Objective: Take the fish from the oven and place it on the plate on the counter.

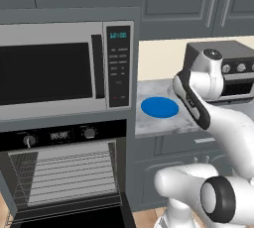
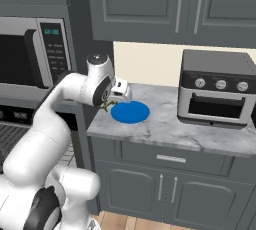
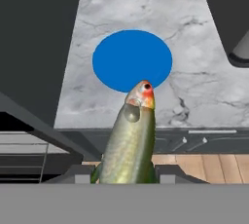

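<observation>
I count one fish [image 3: 130, 142], one blue plate [image 1: 159, 107], one oven [image 1: 64, 172] with two knobs, one microwave [image 1: 67, 68], one toaster oven [image 2: 217, 89] with three knobs, and one drawer handle [image 2: 171, 159] under the counter [image 2: 200, 131].

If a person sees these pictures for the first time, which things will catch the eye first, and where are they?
The bright blue plate on the marbled counter draws the eye first, lying bare between the microwave and the toaster oven. Next comes the yellow-green fish, held in the gripper near the counter's front edge with its head towards the plate. Lower left, the oven stands open, showing its wire racks.
</observation>
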Controlling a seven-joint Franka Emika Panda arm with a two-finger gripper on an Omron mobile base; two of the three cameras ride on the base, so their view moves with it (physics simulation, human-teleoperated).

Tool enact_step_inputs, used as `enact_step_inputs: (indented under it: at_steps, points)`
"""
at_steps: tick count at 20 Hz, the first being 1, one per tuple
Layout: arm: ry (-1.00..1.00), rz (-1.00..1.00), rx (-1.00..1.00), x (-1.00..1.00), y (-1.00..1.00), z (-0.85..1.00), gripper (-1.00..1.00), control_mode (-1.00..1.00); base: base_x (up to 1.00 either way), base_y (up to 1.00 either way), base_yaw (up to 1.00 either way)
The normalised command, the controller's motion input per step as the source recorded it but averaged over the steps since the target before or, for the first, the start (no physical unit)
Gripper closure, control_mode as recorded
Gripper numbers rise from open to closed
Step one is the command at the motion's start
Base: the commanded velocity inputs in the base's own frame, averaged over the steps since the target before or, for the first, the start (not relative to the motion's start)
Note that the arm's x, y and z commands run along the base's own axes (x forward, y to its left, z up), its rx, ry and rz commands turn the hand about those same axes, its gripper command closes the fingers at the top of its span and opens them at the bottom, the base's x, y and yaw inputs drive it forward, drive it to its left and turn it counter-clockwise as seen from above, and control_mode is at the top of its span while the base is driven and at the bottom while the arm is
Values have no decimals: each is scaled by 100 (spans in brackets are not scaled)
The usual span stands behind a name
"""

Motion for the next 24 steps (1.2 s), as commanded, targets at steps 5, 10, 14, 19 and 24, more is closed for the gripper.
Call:
enact_step_inputs:
  at_steps: [5, 10, 14, 19, 24]
  points:
    - [12, 8, -3, 64, -13, -39, 100, -100, 0, 0, 0]
    - [15, 10, 0, 60, -24, -29, 100, -100, 0, 0, 0]
    - [9, 9, -1, 56, -10, -20, 100, -100, 0, 0, 0]
    - [3, 3, -5, 57, 0, -23, 100, -100, 0, 0, 0]
    - [0, 3, -6, 47, 0, -37, 100, -100, 0, 0, 0]
